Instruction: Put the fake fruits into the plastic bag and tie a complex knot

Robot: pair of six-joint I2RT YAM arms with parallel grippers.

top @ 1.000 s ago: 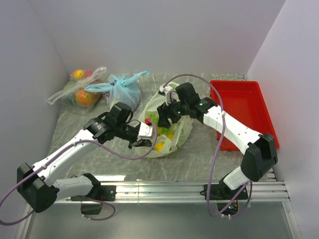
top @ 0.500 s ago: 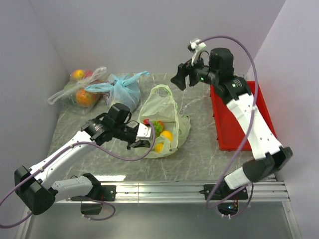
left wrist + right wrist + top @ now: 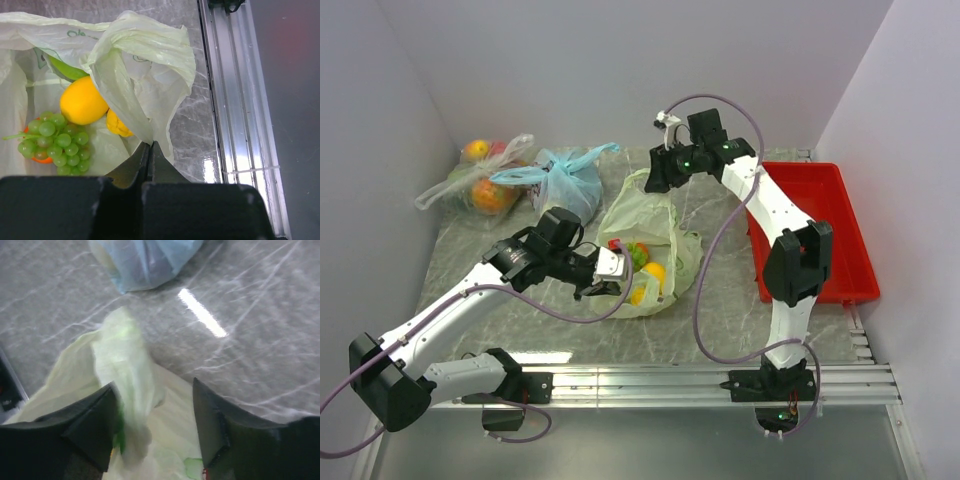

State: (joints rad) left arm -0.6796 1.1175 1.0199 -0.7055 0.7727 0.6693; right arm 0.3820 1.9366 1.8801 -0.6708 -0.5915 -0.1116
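We look down on a grey marbled bench [image 3: 720, 290] with two arms reaching in from its near edge. The green bag [image 3: 680, 250] lies near the middle of the bench, thin and crinkled, its mouth gaping upward.

The fruits are inside it. In the left wrist view we see a grape bunch [image 3: 52, 145] and a round yellow-orange fruit [image 3: 83, 104] just above it. A second yellow fruit [image 3: 119, 126] is half tucked under a fold of film. A sliver of an orange ball [image 3: 40, 160] shows beneath the grapes.

The left claw [image 3: 150, 152] is pressed together, pinching the near rim of the green bag, with the film caught between its fingers. A metal rail [image 3: 235, 90] runs along the bench edge beside it.

The right claw [image 3: 655, 178] hangs over the far side of the green bag, just above its loop handle [image 3: 642, 190], which stands upright. In the right wrist view its fingers are spread wide. The handle rises between them, close against one finger; we cannot tell whether it touches.

A knotted blue bag [image 3: 565, 185] sits just left of the green bag. A clear bag [image 3: 480, 185] of orange and red fruit lies in the far left corner. A red tray [image 3: 820, 215] lies along the right side.
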